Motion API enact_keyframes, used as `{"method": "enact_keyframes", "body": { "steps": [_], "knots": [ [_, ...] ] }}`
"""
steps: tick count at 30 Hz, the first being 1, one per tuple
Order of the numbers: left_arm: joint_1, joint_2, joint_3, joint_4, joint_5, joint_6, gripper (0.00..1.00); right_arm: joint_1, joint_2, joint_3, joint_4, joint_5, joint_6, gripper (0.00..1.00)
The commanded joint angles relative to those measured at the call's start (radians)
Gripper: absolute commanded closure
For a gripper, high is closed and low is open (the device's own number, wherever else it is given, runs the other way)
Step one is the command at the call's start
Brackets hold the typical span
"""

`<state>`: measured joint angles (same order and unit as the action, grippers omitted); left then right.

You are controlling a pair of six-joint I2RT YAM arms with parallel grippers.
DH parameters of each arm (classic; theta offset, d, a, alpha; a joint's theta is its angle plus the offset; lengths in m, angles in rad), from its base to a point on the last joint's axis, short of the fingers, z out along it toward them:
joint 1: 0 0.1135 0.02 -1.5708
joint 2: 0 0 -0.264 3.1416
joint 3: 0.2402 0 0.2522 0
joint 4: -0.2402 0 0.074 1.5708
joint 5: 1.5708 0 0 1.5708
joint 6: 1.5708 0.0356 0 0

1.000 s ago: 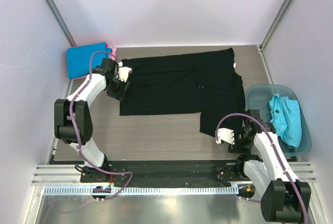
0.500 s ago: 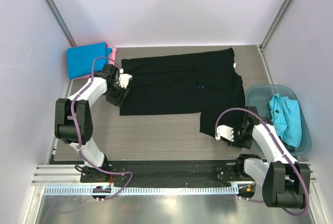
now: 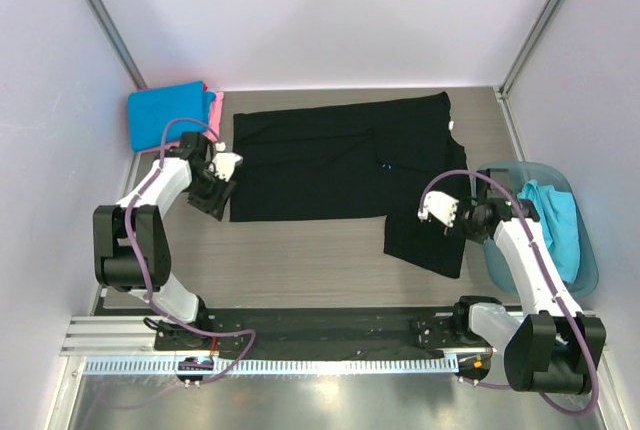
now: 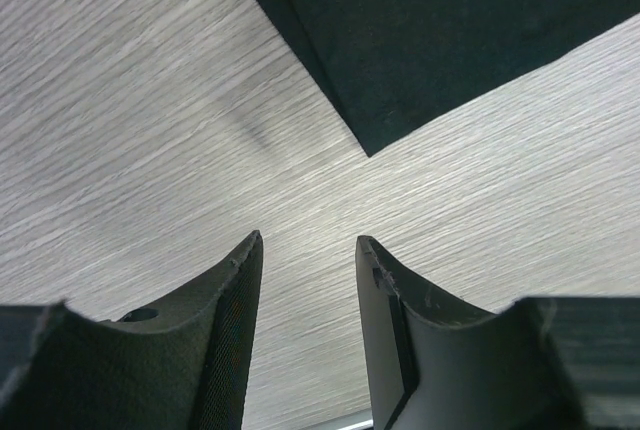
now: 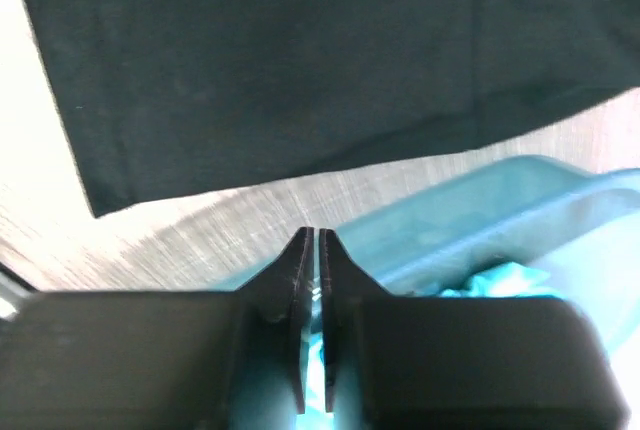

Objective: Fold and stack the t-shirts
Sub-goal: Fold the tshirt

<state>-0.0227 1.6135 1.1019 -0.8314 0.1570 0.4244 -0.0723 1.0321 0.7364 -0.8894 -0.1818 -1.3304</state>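
The right jaws have swung from the near edge to the right flap of the black t-shirt [image 3: 330, 165] spread on the worktop [image 3: 300, 260], shut and empty, while the left jaws, open and empty, backed off its left corner, so a regrasp seems due.

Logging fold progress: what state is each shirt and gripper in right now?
black t-shirt: lying flat, partly folded
blue t-shirt: folded, far-left corner
pink t-shirt: mostly hidden under the blue one
turquoise t-shirt: crumpled in tub
left gripper: open, empty
right gripper: shut, empty
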Motion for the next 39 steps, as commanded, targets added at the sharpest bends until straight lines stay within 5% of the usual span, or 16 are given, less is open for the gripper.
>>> {"method": "enact_keyframes", "body": {
  "steps": [1, 4, 6, 11, 31, 39],
  "knots": [
    [0.009, 0.011, 0.030, -0.021, 0.053, 0.033, 0.56, 0.002, 0.012, 0.044, -0.066, -0.025, -0.005, 0.87],
    [0.009, 0.022, 0.042, -0.009, 0.064, 0.027, 0.55, 0.002, 0.020, 0.008, -0.193, -0.024, -0.087, 0.59],
    [0.009, 0.036, 0.061, -0.005, 0.072, 0.005, 0.55, 0.002, -0.018, -0.055, -0.233, -0.034, -0.150, 0.54],
    [0.009, 0.060, 0.059, 0.008, 0.096, -0.019, 0.54, 0.002, -0.092, -0.156, -0.203, -0.048, -0.273, 0.53],
    [0.009, 0.100, 0.029, 0.066, 0.088, -0.070, 0.55, 0.002, 0.121, -0.124, -0.128, -0.047, -0.263, 0.52],
    [0.010, 0.105, 0.013, 0.061, 0.081, -0.081, 0.54, 0.005, 0.177, -0.132, -0.097, -0.056, -0.213, 0.65]
  ]
}}
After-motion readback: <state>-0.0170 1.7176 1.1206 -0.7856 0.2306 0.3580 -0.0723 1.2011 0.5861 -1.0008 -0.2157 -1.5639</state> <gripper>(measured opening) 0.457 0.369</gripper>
